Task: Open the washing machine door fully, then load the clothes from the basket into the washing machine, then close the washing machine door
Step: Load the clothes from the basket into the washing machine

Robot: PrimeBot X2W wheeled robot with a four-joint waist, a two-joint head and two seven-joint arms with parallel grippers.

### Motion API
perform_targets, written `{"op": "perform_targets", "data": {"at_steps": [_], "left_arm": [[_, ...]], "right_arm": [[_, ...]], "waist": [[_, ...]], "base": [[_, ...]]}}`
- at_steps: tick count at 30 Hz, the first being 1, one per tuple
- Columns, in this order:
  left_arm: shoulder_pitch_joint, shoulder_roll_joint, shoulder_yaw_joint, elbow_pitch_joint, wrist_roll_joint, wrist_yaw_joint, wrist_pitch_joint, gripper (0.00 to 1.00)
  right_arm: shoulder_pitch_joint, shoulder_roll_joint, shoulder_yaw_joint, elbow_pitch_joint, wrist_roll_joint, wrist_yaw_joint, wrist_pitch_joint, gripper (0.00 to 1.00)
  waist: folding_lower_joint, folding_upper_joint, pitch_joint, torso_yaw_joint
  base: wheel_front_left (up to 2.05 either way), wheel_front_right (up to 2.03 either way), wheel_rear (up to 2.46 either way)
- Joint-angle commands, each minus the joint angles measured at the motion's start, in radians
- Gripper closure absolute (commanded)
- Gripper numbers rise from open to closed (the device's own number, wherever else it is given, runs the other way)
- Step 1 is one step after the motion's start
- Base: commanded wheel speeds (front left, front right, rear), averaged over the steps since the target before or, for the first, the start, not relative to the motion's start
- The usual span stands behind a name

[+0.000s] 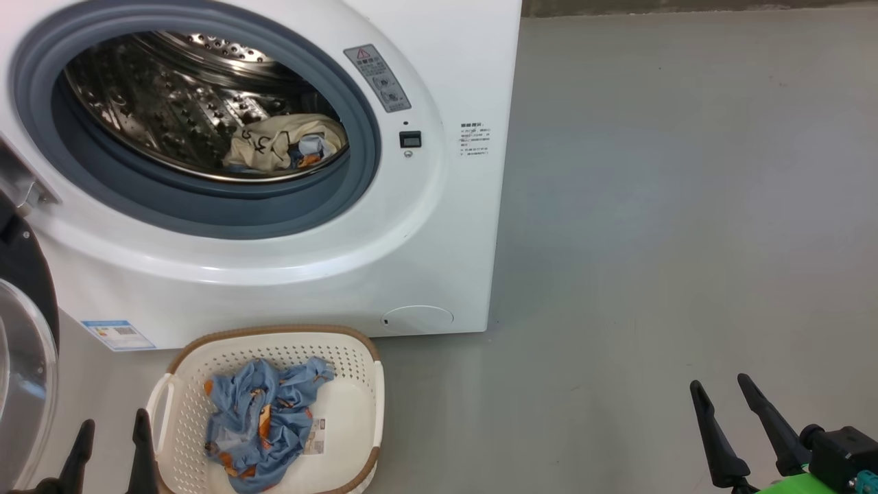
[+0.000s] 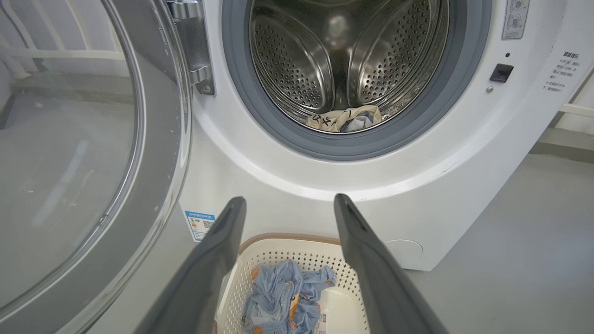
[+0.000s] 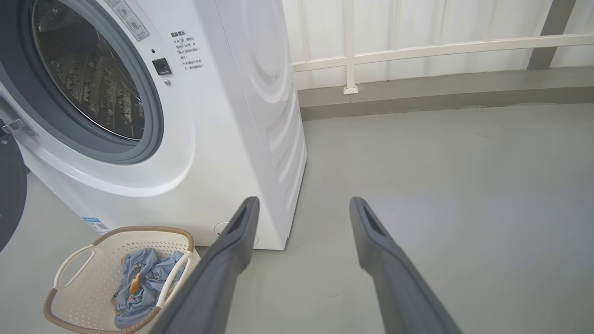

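The washing machine [image 1: 439, 226] stands with its door [image 1: 24, 370] swung wide open to the left; the door [image 2: 79, 157] shows its clear glass bowl in the left wrist view. A cream and blue garment [image 1: 285, 145] lies in the steel drum [image 2: 345, 55]. The basket [image 1: 357, 412] sits on the floor before the machine with crumpled light-blue clothes [image 1: 264, 422] in it. My left gripper [image 1: 113, 432] is open just left of the basket, its fingers [image 2: 218, 250] empty above it. My right gripper [image 1: 721, 392] is open over bare floor at the far right.
Grey floor [image 1: 672, 206] stretches to the right of the machine. A white railing [image 3: 417, 48] and a low kerb run along the back. The open door juts out on the left, near my left gripper.
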Motion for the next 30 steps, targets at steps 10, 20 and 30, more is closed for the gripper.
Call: {"op": "perform_targets", "data": {"at_steps": [10,20,30], "left_arm": [[-0.007,0.012,0.036,-0.035,0.002,-0.003,-0.005,0.0],[-0.049,-0.005,-0.03,0.068,-0.019,-0.003,-0.005,0.0],[-0.224,0.011,-0.122,0.286,-0.074,-0.003,-0.005,0.0]], "right_arm": [[0.006,-0.016,0.022,-0.028,0.003,0.002,-0.005,0.0],[-0.048,0.001,0.041,-0.035,-0.004,0.002,-0.005,0.0],[-0.136,0.018,0.074,-0.05,-0.021,0.002,-0.005,0.0]], "waist": [[0.0,0.0,0.005,-0.001],[0.0,0.0,0.073,-0.01],[0.0,0.0,0.215,-0.012]], "base": [[0.0,0.0,0.0],[0.0,0.0,0.0],[0.0,0.0,0.0]]}}
